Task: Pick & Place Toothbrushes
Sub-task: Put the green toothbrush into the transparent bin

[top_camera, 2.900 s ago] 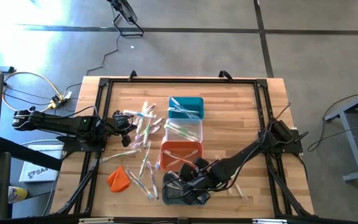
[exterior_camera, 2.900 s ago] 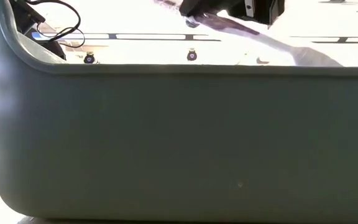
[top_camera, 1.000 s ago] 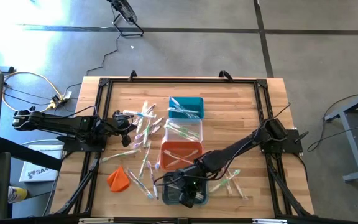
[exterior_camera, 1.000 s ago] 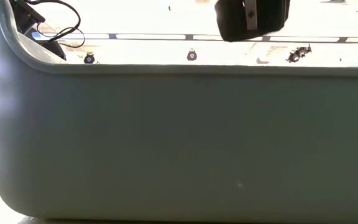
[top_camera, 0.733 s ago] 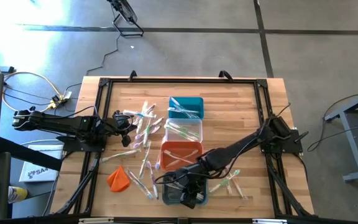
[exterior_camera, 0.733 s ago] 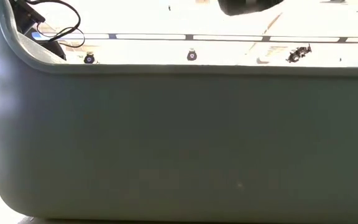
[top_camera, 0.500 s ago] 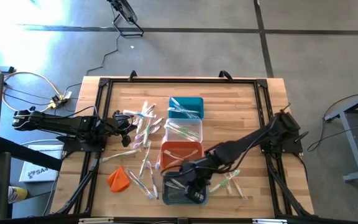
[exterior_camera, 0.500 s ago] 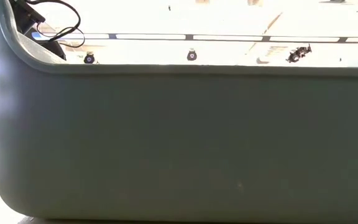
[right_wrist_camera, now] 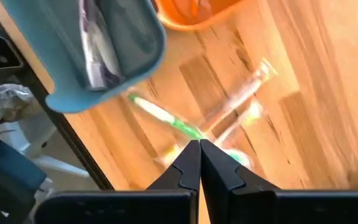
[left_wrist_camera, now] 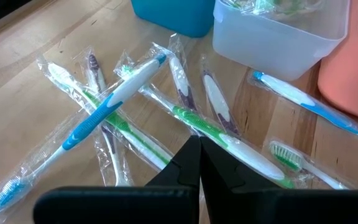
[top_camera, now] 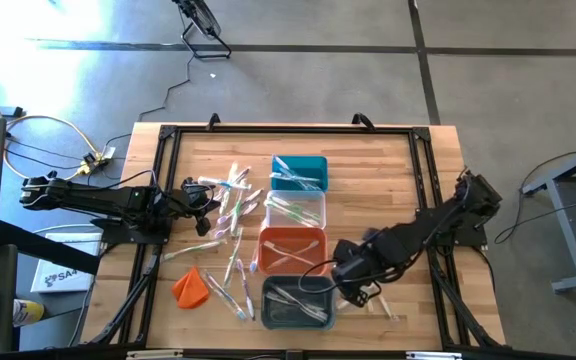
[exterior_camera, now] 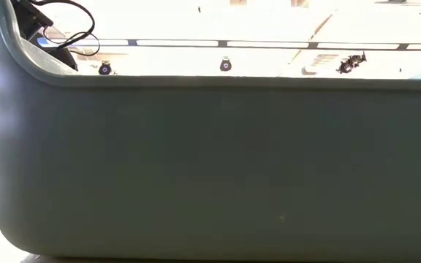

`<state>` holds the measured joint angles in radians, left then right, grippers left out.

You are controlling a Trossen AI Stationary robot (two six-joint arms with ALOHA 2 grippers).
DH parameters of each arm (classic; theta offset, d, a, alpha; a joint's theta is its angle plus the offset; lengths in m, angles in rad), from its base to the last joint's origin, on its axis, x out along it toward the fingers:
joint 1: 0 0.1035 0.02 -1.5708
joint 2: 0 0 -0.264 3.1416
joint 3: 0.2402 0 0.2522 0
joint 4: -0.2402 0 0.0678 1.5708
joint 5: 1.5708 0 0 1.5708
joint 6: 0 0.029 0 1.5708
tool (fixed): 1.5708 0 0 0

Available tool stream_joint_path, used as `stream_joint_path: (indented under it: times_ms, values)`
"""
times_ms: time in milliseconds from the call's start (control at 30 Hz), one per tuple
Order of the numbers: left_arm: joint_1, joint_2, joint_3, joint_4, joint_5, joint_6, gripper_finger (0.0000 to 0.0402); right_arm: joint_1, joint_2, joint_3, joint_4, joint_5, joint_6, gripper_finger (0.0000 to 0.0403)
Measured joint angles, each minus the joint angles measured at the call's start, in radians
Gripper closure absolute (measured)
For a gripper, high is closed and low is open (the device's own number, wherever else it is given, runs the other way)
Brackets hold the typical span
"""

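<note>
- Grey concrete floor surrounds a wooden table (top_camera: 388,170) with a black frame; four bins stand in a row down its middle, the teal bin (top_camera: 299,172) farthest from the near edge, then the clear bin (top_camera: 296,209), the orange bin (top_camera: 292,248) and the grey bin (top_camera: 297,301).
- From the high view, each bin already holds a few toothbrushes, so part of the sorting looks done.
- Plenty is left: a loose heap of wrapped toothbrushes (top_camera: 230,215) lies on the table left of the bins, and a smaller cluster (top_camera: 373,292) lies to the right of the grey bin.
- An orange lump (top_camera: 190,287) sits near the front left corner, apart from the bins.
- On the right, the right gripper (top_camera: 353,285) hovers just beside the grey bin, above the small cluster; its fingers (right_wrist_camera: 194,163) are pressed together and hold nothing.
- Its wrist view shows a green-handled brush (right_wrist_camera: 166,118) and a clear one crossing on the wood under the fingertips, though that picture is blurred, so whether the tips touch them is unclear.
- At the table's left edge, the left gripper (top_camera: 208,197) waits by the heap, fingers (left_wrist_camera: 194,163) pressed together and empty, with a blue-and-white brush (left_wrist_camera: 114,102) and green ones lying just ahead of it.
- The low view is filled by a bin wall and adds nothing.
</note>
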<state>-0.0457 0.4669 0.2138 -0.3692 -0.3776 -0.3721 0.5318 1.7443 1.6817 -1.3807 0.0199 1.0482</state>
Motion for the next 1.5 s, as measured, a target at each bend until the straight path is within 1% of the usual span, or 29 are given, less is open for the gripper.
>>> stream_joint_path:
  times_ms: [200,333,433,500,567,700,867,967,1100,1200,1300,1367,1500]
  values:
    - [0.0,0.0,0.0,0.001,0.0,0.0,0.0401,0.001,0.0,0.0,-0.012,0.014,0.003,0.0401]
    - [0.0,0.0,0.0,0.001,0.0,0.0,0.0401,0.006,0.0,-0.005,-0.027,0.057,-0.003,0.0401]
    - [0.0,0.0,0.0,0.001,0.0,0.0,0.0401,0.008,0.0,-0.048,-0.018,0.049,-0.003,0.0401]
    - [0.0,0.0,0.0,0.001,0.0,0.0,0.0401,0.012,0.001,-0.092,-0.006,0.023,-0.004,0.0401]
    - [0.0,0.0,0.0,0.001,0.0,0.0,0.0401,0.013,0.0,-0.149,0.044,-0.019,-0.005,0.0401]
    - [0.0,0.0,0.0,0.0,-0.001,0.0,0.0401,0.019,0.002,-0.257,0.204,-0.107,-0.02,0.0401]
    - [0.0,0.0,0.0,0.0,0.0,0.0,0.0401,0.03,0.002,-0.359,0.391,-0.128,-0.031,0.0401]
    - [0.0,0.0,0.0,0.0,-0.001,0.0,0.0401,0.039,0.002,-0.4,0.441,-0.143,-0.028,0.0401]
    - [0.0,0.0,0.0,0.0,0.0,0.0,0.0401,0.053,0.002,-0.426,0.47,-0.188,0.003,0.0401]
    - [0.0,0.0,0.0,0.0,-0.001,0.0,0.0401,0.07,-0.002,-0.429,0.465,-0.187,0.031,0.0401]
    - [0.0,0.0,0.0,0.0,-0.001,0.0,0.0401,0.089,-0.02,-0.428,0.456,-0.16,0.073,0.0401]
    - [0.0,0.0,0.0,0.0,-0.001,0.0,0.0401,0.106,-0.042,-0.435,0.451,-0.12,0.104,0.0401]
    - [0.0,0.0,0.0,0.0,-0.001,0.0,0.0401,0.132,-0.133,-0.475,0.451,-0.038,0.205,0.0401]
